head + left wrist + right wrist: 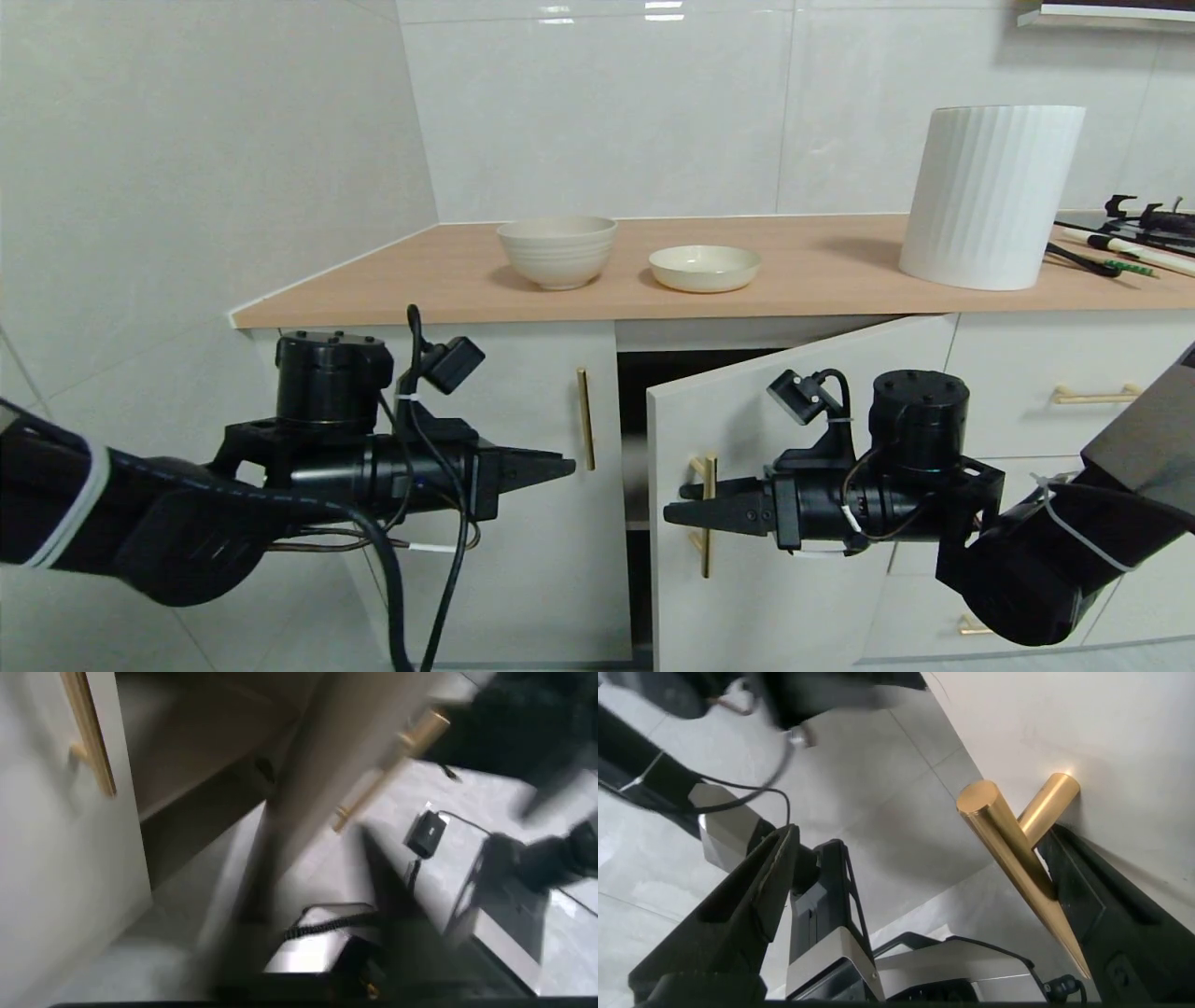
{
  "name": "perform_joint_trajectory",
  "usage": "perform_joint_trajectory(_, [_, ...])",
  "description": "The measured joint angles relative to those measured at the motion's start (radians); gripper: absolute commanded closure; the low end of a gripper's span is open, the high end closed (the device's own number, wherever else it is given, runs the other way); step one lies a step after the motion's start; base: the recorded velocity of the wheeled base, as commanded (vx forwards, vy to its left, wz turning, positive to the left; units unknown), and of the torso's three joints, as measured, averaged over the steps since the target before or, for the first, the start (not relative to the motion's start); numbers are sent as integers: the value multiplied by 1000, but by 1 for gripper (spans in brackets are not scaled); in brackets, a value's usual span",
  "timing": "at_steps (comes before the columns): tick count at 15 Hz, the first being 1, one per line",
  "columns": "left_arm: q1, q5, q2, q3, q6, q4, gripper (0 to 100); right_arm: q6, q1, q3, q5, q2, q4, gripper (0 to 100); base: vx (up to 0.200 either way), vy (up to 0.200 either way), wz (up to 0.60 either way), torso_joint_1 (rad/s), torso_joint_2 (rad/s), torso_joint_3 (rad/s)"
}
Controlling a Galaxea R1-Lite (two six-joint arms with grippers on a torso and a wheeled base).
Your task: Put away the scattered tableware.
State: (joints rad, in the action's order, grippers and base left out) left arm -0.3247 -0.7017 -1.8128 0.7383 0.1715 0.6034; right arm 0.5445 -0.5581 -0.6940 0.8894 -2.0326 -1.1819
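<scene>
Two pieces of tableware sit on the counter, well apart from both arms: a deep ribbed bowl to the left and a shallow dish just right of it, a clear gap between them. Both look like glazed ceramic, so I judge them stiff, fairly heavy for their size, slick on the glaze and liable to chip or crack if knocked against the counter edge or the door.

The bowl's tall wall suggests pinching the rim, one finger inside and one outside, on the near side. The dish has a low, sloping rim, so a grip there looks less secure. It probably needs a deeper bite and a level carry. Far right, past a tall white canister, lie some thin utensils. They are light and likely to roll, and best taken across the middle.

Below the counter, the right end effector is at the brass handle of the right cabinet door, which stands ajar. The right wrist view shows its fingers spread wide, the handle between them and close to one finger, nothing gripped. The left end effector hangs in front of the closed left door, near its handle. Its fingers are open only narrowly. The dark opening between the doors is the likely place for the tableware.
</scene>
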Motion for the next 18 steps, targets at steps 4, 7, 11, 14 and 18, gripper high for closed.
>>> perform_joint_trajectory(4, [-23, 1, -141, 90, 139, 149, 100, 0, 0, 0, 0, -1, -4, 0, 0, 0, 0, 0, 0, 0])
perform_joint_trajectory(7, [-56, 10, -237, 137, 193, 251, 100, 0, 0, 1, 0, -3, -11, 0, 0, 0, 0, 0, 0, 0])
perform_joint_trajectory(11, [-132, 76, -345, 169, 196, 345, 100, 0, 1, 6, 1, -5, -15, 0, 0, 0, 0, 0, 0, 0])
perform_joint_trajectory(14, [-159, 74, -369, 164, 194, 379, 100, 0, 1, 14, -2, -7, -26, 0, 0, 0, 0, 0, 0, 0])
perform_joint_trajectory(18, [-164, 70, -425, 101, 179, 613, 100, -1, 1, 37, -7, -13, -84, 0, 0, 0, 0, 0, 0, 0])
